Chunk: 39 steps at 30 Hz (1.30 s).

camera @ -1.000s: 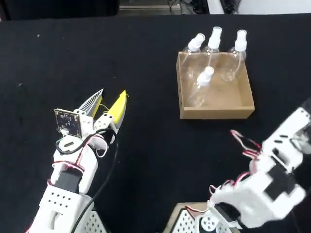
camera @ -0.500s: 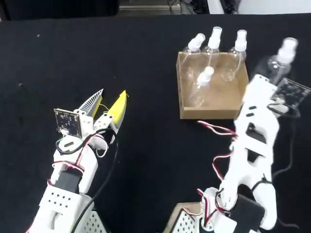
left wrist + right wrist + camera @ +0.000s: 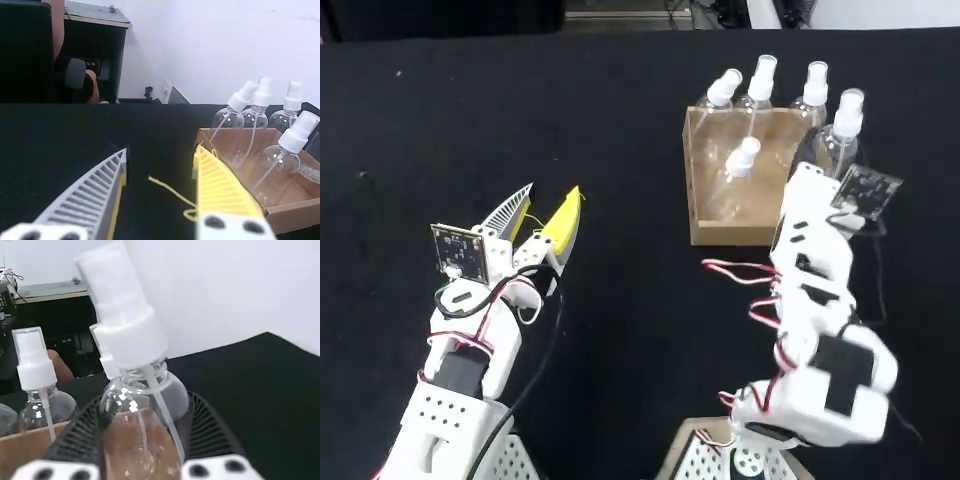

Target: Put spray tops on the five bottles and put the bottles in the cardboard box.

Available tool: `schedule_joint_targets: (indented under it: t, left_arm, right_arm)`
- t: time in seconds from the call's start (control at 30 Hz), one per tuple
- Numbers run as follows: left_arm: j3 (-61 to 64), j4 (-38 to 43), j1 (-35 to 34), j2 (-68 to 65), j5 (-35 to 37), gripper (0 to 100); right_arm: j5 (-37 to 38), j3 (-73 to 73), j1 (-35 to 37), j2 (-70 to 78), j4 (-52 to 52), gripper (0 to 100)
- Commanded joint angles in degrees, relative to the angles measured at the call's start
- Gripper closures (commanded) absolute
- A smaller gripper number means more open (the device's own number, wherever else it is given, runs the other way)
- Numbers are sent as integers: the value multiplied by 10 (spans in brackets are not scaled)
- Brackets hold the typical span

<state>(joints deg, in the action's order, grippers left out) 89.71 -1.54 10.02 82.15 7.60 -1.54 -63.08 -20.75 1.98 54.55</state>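
Swung in to the right wall of the cardboard box (image 3: pixel 765 235) with the spray bottle (image 3: pixel 838 145) pinched at its belly in the right hand (image 3: pixel 145 435); left hand (image 3: pixel 542 210) spread, well apart. Probably light, slippery, thin-walled: gentle grip on the belly

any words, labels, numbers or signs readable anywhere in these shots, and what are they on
No text can be read in any view.
Every bottle: clear, no label seen.
Cardboard box: plain walls, no print seen.
Camera boards on the wrists: any markings are too small to read.
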Motion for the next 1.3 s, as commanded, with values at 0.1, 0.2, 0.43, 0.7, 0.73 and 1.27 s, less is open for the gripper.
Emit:
schedule_joint_targets:
  t: [0.1,0.2,0.43,0.7,0.73,1.27]
  left_arm:
    - [-6,14,0,6,-7,795]
    - [-6,14,0,6,-7,795]
    - [-6,15,0,6,-7,795]
    - [-6,15,0,6,-7,795]
    - [-6,15,0,6,-7,795]
    - [-6,15,0,6,-7,795]
  right_arm:
    - [33,58,9,117,132,988]
    - [33,71,11,161,169,987]
    - [33,66,13,182,228,987]
    - [33,71,13,182,191,987]
    - [33,71,13,182,191,987]
    - [33,77,26,255,193,986]
